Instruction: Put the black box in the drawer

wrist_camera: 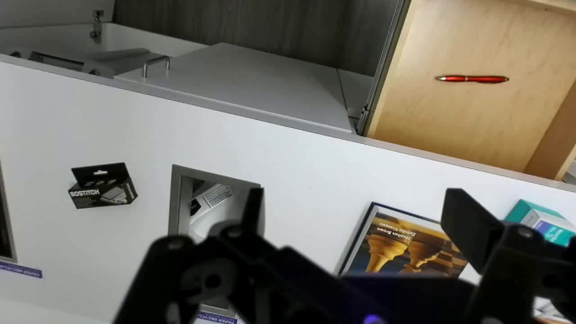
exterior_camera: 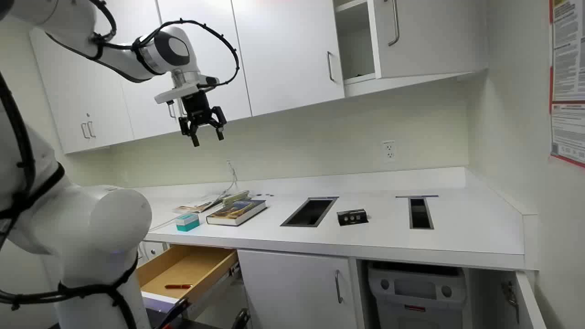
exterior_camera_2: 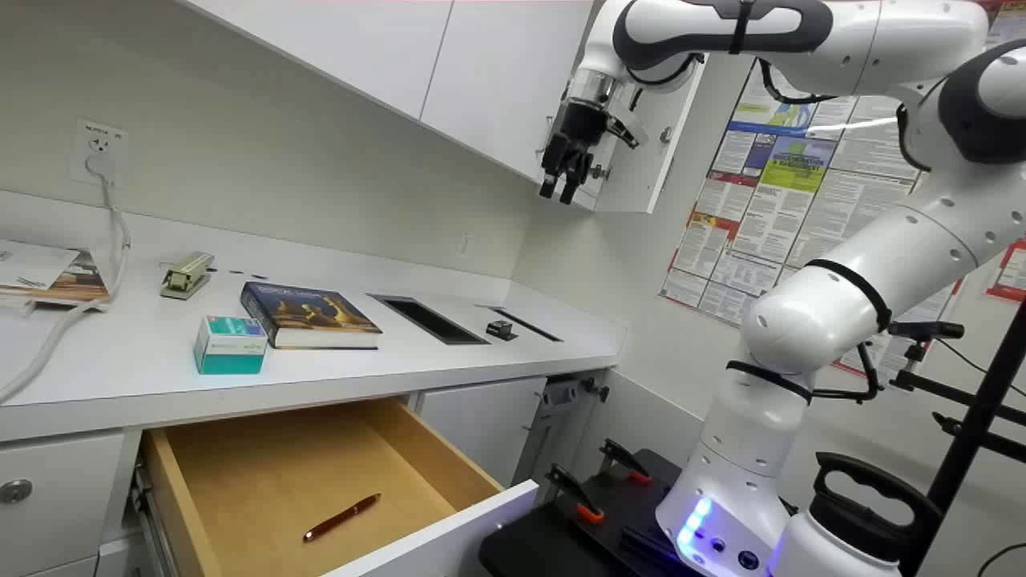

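The black box (exterior_camera: 352, 217) lies on the white counter between two dark cut-outs; it shows in an exterior view (exterior_camera_2: 501, 329) too. In the wrist view the black box (wrist_camera: 102, 186) is at the left, with a raised flap and "BOSTITCH" lettering. The drawer (exterior_camera_2: 264, 465) is pulled open below the counter, its tan inside showing in an exterior view (exterior_camera: 201, 262) and at the upper right of the wrist view (wrist_camera: 477, 117). My gripper (exterior_camera: 208, 139) is high above the counter, open and empty, pointing down; it also shows in an exterior view (exterior_camera_2: 558, 192) and the wrist view (wrist_camera: 355, 198).
A red pen (wrist_camera: 472, 79) lies in the drawer. A book (exterior_camera: 236, 212), a teal and white box (exterior_camera_2: 231, 344) and a stapler (exterior_camera_2: 187, 275) stand on the counter. A cut-out (exterior_camera: 311, 212) lies beside the black box. An upper cabinet door (exterior_camera: 429, 41) stands open.
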